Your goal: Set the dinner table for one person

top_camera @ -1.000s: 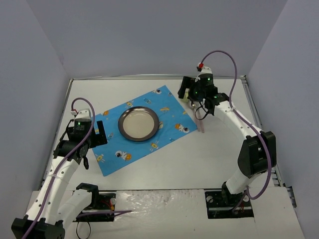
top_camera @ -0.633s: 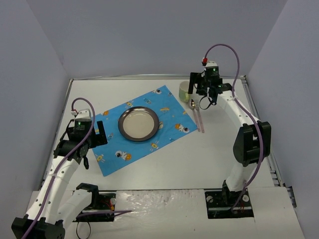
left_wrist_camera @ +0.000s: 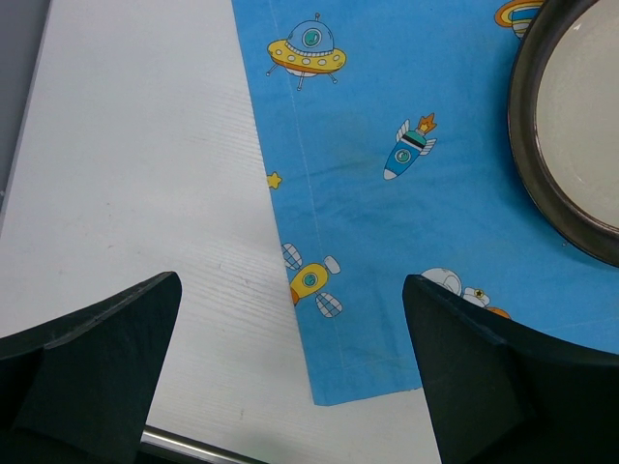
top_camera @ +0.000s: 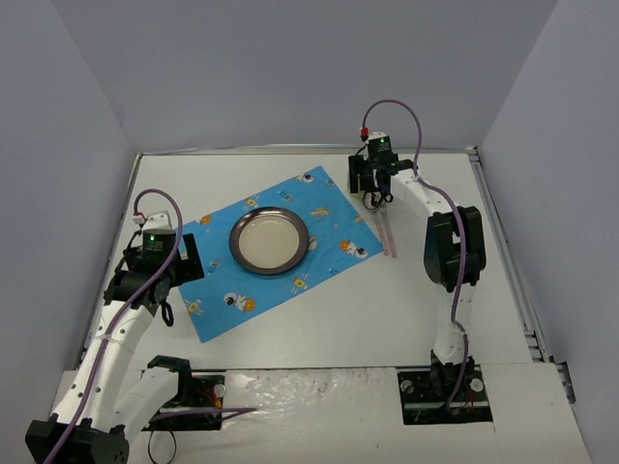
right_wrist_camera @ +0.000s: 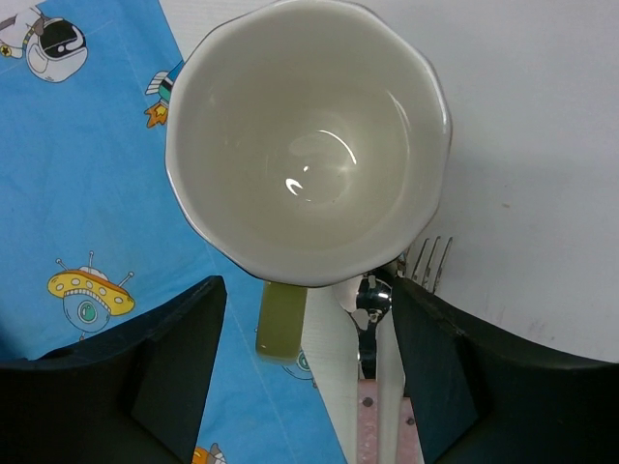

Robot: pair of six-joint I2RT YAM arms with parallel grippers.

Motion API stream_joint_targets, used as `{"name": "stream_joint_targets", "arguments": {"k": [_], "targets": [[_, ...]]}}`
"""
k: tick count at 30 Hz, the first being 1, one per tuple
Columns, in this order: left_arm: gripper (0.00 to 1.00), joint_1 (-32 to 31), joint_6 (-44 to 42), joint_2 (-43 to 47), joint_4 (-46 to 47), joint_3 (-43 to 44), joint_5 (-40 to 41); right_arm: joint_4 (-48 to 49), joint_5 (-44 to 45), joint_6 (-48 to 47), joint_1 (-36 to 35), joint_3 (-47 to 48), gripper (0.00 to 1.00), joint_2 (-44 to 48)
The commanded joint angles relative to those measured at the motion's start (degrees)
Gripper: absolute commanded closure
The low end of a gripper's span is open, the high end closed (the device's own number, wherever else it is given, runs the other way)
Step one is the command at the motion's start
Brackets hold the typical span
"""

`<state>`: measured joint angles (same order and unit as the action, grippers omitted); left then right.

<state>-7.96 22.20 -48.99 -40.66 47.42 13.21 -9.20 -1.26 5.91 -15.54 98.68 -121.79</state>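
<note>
Matte-white rectangular dinner table [top_camera: 387, 309] below, right gripper [right_wrist_camera: 305, 319] spread wide above white ceramic cup [right_wrist_camera: 309, 145] at its one o'clock, left gripper [left_wrist_camera: 290, 290] agape at nine o'clock.

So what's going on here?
A place setting is being laid on the white tabletop. The right arm hovers, jaws open, over a white cup with a green handle at the corner of the blue cartoon-print cloth placemat. A pink-handled fork and spoon lie beside it; a round metal plate sits on the placemat. The left arm hangs nearby, jaws open.
</note>
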Motion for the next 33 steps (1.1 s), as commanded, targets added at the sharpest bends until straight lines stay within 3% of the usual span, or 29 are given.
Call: {"name": "stream_joint_targets", "arguments": {"k": [1,10,17,25,33], "targets": [[0.03,0.58,0.50,-0.39,1.45,1.71,1.22,2.30,1.08,-0.37,-0.46,2.92,0.38,0.46],[0.03,1.53,0.22,-0.85,1.64,1.80,0.59,2.60,2.92,-0.99,-0.46,3.53,0.63,-0.63],[0.03,1.81,-0.05,-0.93,1.90,1.80,0.00,2.69,3.40,-1.14,-0.37,4.89,0.99,-1.69],[0.03,2.29,-0.22,-0.81,2.08,1.71,-0.47,4.73,4.15,-4.65,-0.33,6.87,1.00,-0.80],[0.03,2.87,-0.31,-0.66,2.17,1.71,-0.56,11.90,-2.07,-12.41,-1.27,5.04,1.00,3.44]]}}
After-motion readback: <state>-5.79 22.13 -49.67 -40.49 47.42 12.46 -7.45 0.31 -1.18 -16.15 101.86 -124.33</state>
